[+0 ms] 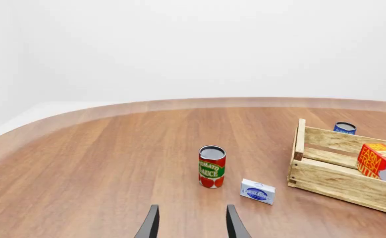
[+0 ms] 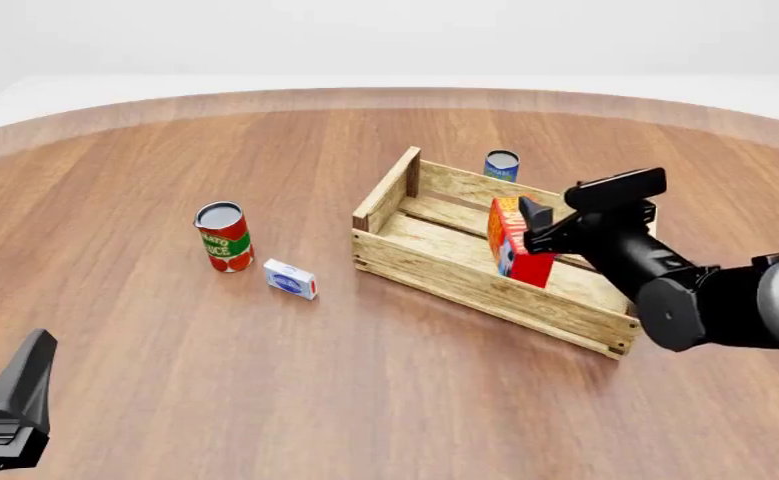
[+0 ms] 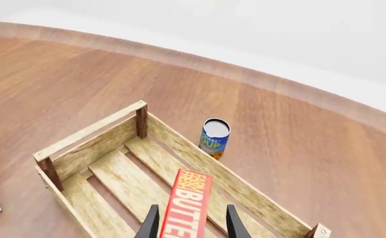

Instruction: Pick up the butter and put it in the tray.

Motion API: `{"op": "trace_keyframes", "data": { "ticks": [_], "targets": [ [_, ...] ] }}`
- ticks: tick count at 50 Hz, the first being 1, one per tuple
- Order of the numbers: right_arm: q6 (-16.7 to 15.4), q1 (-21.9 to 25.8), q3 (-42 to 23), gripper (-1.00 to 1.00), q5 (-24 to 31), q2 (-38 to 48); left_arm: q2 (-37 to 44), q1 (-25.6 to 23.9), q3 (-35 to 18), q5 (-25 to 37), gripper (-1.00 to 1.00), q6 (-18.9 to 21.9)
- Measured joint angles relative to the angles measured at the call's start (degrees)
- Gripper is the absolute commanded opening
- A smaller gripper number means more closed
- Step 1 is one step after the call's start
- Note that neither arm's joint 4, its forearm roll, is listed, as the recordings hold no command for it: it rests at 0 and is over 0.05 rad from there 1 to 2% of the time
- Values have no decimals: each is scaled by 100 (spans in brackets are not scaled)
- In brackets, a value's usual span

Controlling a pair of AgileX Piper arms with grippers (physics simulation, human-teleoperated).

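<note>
The butter [image 2: 512, 243] is lying inside the tray [image 2: 456, 277], between the right jaws [image 2: 533, 226], which are closing on its two long sides. In the right wrist view the butter [image 3: 185, 205] is lying straight between the two fingers [image 3: 151, 222], with the slats of the tray [image 3: 95, 128] under it. I cannot tell if its underside is touching the slats. A blue can [image 2: 501, 165] is standing on the table [image 2: 296, 380] just beyond the tray's far wall, ahead of these jaws. The left jaws [image 1: 191, 224] are standing open with nothing between them. Ahead of them on the table a tomato sauce can [image 1: 212, 166] is standing upright, and a small white-and-blue box [image 1: 257, 191] is lying near it, between the can and the tray.
</note>
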Motion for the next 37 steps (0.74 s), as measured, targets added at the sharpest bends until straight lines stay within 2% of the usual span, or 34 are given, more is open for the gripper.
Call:
{"op": "trace_keyframes", "data": {
  "ticks": [37],
  "targets": [
    [213,40,727,100,267,-1559,0,0,0,0,100,0]
  ]
}}
